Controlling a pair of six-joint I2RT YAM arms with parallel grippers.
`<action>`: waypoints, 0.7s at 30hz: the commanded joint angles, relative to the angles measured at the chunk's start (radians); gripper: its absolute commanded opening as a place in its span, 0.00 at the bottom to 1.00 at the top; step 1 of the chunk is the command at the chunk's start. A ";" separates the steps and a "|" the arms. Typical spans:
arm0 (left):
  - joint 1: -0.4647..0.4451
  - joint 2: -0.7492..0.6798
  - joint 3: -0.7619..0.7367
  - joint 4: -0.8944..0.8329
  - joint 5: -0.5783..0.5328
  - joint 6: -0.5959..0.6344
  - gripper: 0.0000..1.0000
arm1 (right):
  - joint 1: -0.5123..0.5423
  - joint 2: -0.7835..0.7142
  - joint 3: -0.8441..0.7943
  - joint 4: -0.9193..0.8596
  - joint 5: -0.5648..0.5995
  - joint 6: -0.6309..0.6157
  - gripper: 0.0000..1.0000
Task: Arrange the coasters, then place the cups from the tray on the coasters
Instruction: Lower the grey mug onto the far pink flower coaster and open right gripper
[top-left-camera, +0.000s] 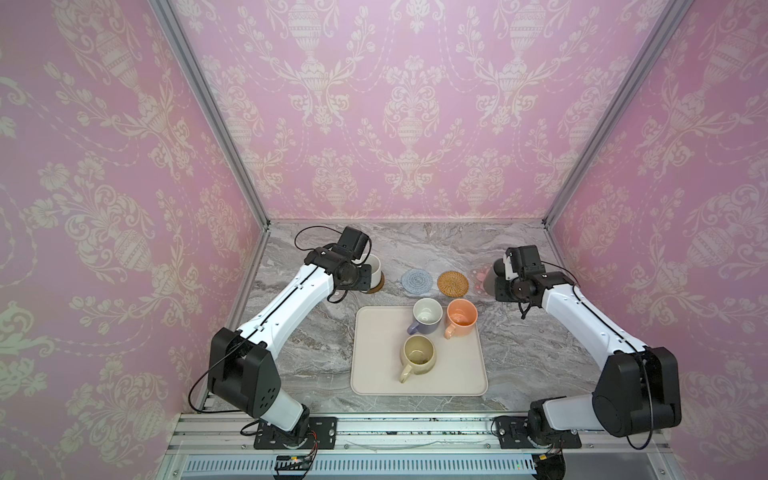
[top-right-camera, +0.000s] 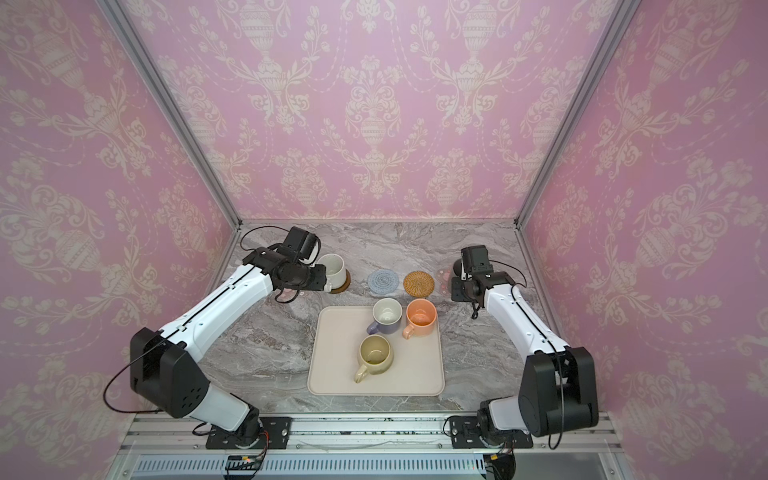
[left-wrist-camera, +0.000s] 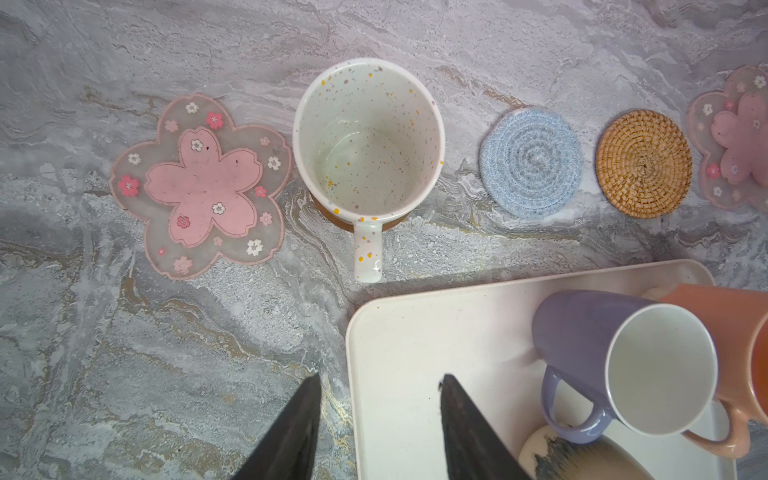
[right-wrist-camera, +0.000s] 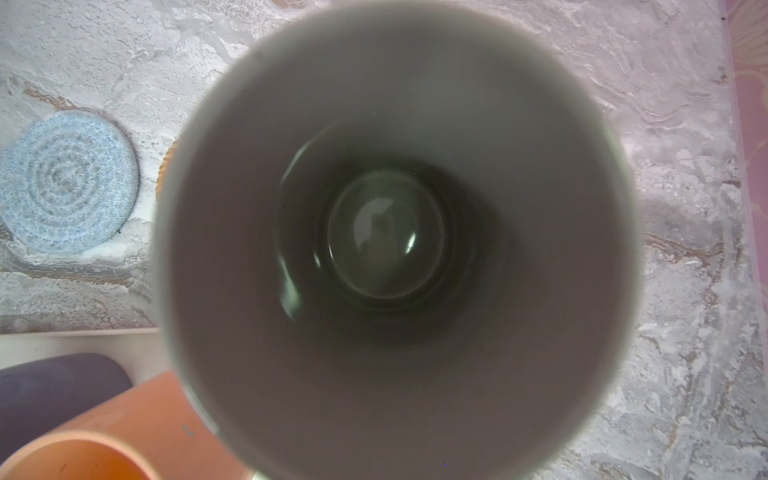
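Observation:
A white speckled cup (left-wrist-camera: 365, 141) stands on the brown wooden coaster (top-left-camera: 376, 287), handle toward my left gripper (left-wrist-camera: 380, 376), which is open, empty and apart from it. A pink flower coaster (left-wrist-camera: 199, 187) lies beside that cup. The blue-grey coaster (top-left-camera: 417, 281), rattan coaster (top-left-camera: 453, 284) and a second pink flower coaster (top-left-camera: 478, 276) continue the row. My right gripper (top-left-camera: 500, 289) is shut on the tall grey cup (right-wrist-camera: 390, 232), over that second flower coaster; whether the cup touches it I cannot tell. The tray (top-left-camera: 374, 357) holds the lavender cup (top-left-camera: 426, 313), peach cup (top-left-camera: 460, 318) and cream-yellow cup (top-left-camera: 417, 353).
The marble tabletop (top-left-camera: 519, 353) is walled by pink patterned panels at the back and both sides. Both arm bases (top-left-camera: 291, 432) sit on the metal rail along the front edge. The left arm (top-left-camera: 291, 307) hides much of the left flower coaster in both top views.

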 joint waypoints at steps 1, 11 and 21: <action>-0.006 0.012 0.033 -0.029 -0.028 0.023 0.50 | -0.012 0.011 0.066 0.098 0.015 -0.025 0.00; -0.006 0.022 0.045 -0.012 -0.026 0.027 0.50 | -0.024 0.105 0.115 0.108 0.023 -0.062 0.00; -0.006 0.020 0.035 0.035 0.005 0.010 0.50 | -0.040 0.172 0.137 0.119 0.031 -0.097 0.00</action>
